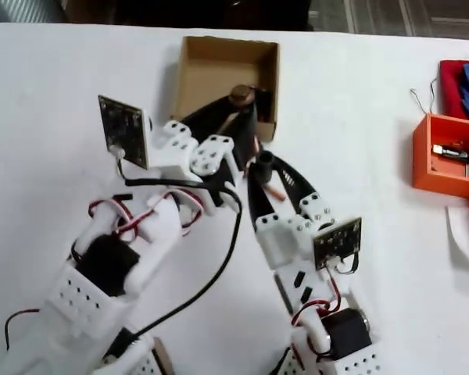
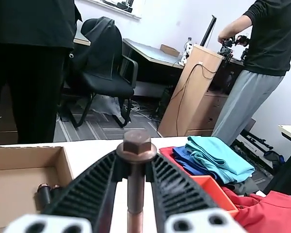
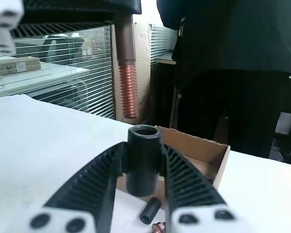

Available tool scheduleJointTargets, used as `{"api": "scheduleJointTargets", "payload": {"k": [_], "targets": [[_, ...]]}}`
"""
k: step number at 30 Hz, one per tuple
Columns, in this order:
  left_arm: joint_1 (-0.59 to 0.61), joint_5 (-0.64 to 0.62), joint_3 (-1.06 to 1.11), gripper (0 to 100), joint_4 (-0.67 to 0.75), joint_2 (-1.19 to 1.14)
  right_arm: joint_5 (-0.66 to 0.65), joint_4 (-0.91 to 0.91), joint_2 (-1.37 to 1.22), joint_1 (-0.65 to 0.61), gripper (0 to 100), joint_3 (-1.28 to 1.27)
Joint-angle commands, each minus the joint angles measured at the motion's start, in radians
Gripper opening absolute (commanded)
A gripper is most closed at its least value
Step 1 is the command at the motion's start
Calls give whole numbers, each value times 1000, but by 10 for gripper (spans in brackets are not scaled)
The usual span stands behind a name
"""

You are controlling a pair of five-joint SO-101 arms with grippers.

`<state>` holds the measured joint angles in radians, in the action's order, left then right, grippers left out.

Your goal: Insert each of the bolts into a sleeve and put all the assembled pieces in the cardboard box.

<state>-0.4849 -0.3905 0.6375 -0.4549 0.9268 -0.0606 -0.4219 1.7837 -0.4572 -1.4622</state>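
Note:
My left gripper (image 2: 135, 162) is shut on a copper bolt (image 2: 136, 145), held upright with its hex head above the fingers. In the high view this gripper (image 1: 238, 107) hangs at the near right corner of the cardboard box (image 1: 219, 66). My right gripper (image 3: 144, 151) is shut on an upright black sleeve (image 3: 144, 167), just below the bolt's threaded end (image 3: 127, 87). The two are apart, not quite in line. From above, the right gripper (image 1: 263, 166) sits just in front of the box. Two dark assembled pieces lie inside the box (image 2: 19, 160).
A loose sleeve (image 3: 150, 211) and a loose bolt (image 1: 274, 191) lie on the table under the right gripper. An orange tray (image 1: 422, 160) and red and blue cloth (image 1: 463, 82) sit at the far right. A black cable (image 1: 219, 266) runs between the arms.

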Motion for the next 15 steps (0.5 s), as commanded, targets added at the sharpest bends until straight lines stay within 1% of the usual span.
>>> {"api": "scheduleJointTargets", "payload": {"k": [1, 5, 9, 15], "targets": [[-32, 12, -5, 27, 18, 0, -11, 22, 15, -4, 22, 5], [-54, 110, -8, 27, 23, -48, -11, 22, 15, -4, 22, 5], [-55, 115, -15, 27, 25, -89, -11, 21, 15, -4, 22, 5], [-55, 115, -8, 27, 18, -89, -11, 22, 15, -4, 22, 5]]}}
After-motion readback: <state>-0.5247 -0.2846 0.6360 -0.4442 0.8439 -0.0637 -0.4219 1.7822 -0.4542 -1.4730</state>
